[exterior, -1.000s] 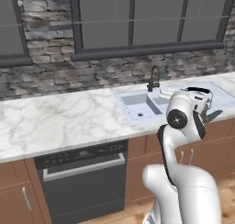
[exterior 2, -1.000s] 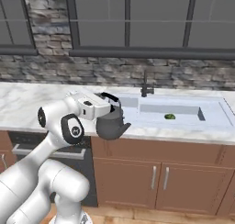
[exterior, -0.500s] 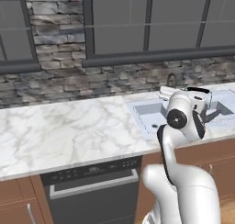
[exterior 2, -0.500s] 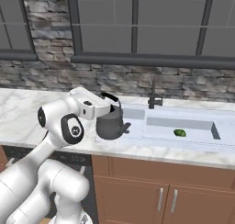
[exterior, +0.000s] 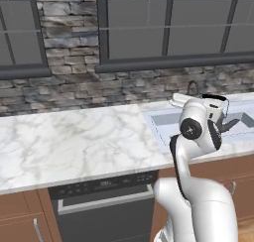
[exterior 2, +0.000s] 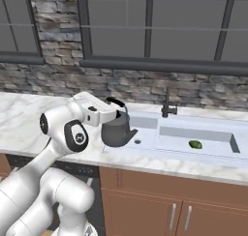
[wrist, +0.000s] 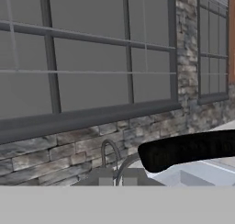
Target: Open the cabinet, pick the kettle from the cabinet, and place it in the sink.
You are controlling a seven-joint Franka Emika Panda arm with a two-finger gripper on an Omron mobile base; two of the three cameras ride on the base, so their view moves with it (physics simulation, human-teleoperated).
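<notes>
Here, held the kettle point(exterior 2: 115, 131) by its black arched handle point(exterior 2: 116, 102), claw point(exterior 2: 112, 110) clamped shut on the thin metal side of that handle, below the black grip. Hung the grey pot body straight below the claw, upright, spout point(exterior 2: 131, 134) pointing away from the arm toward the far end of the sink point(exterior 2: 213, 148). Hovered above the near end of the basin, just over its edge where white marble counter point(exterior: 74, 142) met the bowl; whether the base touched anything could not be told. Stood the dark gooseneck faucet point(exterior 2: 167, 104) beyond the claw and off to its spout side, at the back rim of the basin. Lay a small green thing point(exterior 2: 195, 144) on the basin floor, well past the kettle along the spout's direction. From the left base view, showed the claw point(exterior: 224, 107) past the arm's white wrist, with the handle's black arc point(exterior: 214, 96) above and the spout point(exterior: 229, 123) poking out beyond the arm. In the hand view, crossed the black handle point(wrist: 188, 149) close in front, faucet point(wrist: 110, 152) behind it, dark-framed windows point(wrist: 92, 58) and a stone wall point(wrist: 59, 154) farther back. Sat a dark dishwasher front point(exterior: 104, 206) under the counter, on the arm's side of the claw.
</notes>
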